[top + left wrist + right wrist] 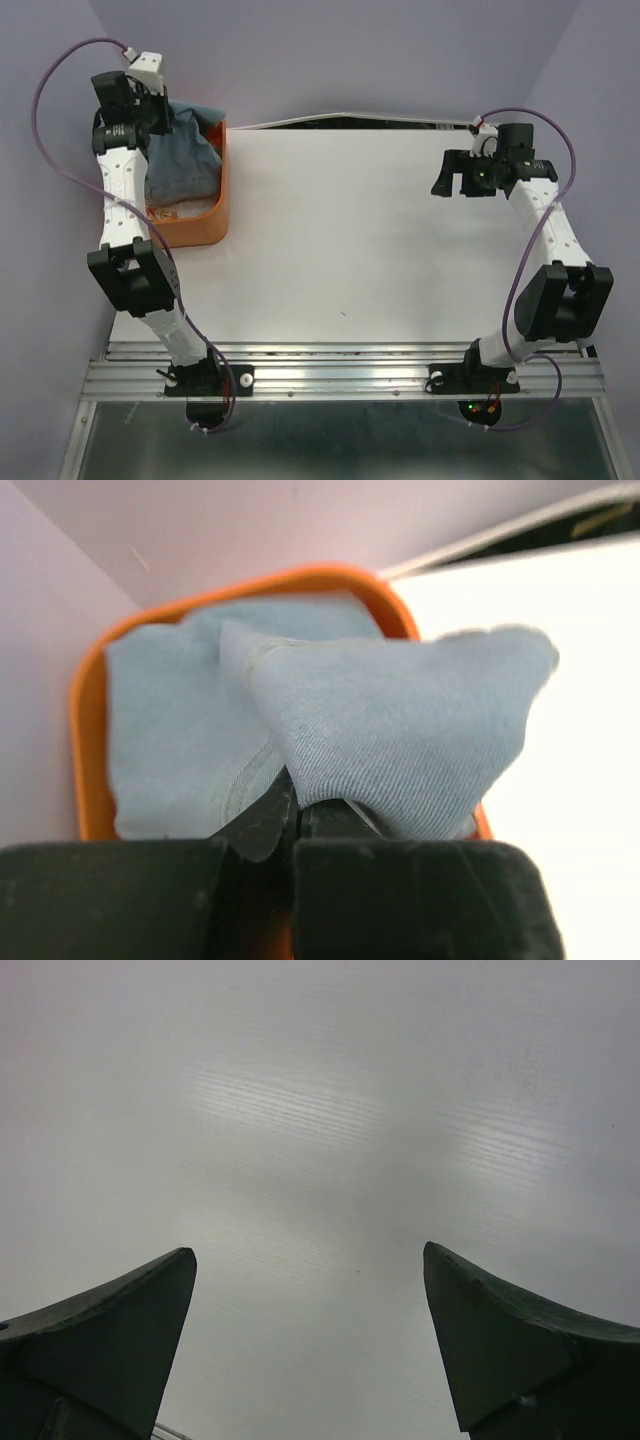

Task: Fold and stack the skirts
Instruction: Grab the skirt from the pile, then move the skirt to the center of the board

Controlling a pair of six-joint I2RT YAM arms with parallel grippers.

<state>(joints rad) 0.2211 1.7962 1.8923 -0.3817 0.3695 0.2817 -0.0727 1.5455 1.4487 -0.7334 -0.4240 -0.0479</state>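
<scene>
The light blue denim skirt (185,160) lies bunched in the orange basket (222,190) at the table's far left. My left gripper (152,112) is up above the basket. In the left wrist view this gripper (295,802) is shut on a fold of the denim skirt (400,720), which rises in a peak above the jaws. A small patch of white cloth with orange print (165,211) shows at the basket's near end, under the denim. My right gripper (447,178) hovers at the far right, and in its wrist view the gripper (310,1290) is open over bare table.
The orange basket's rim (300,578) stands close to the purple left wall (40,200) and back wall. The white table (350,250) stretches between the two arms. A dark gap runs along the table's far edge (380,122).
</scene>
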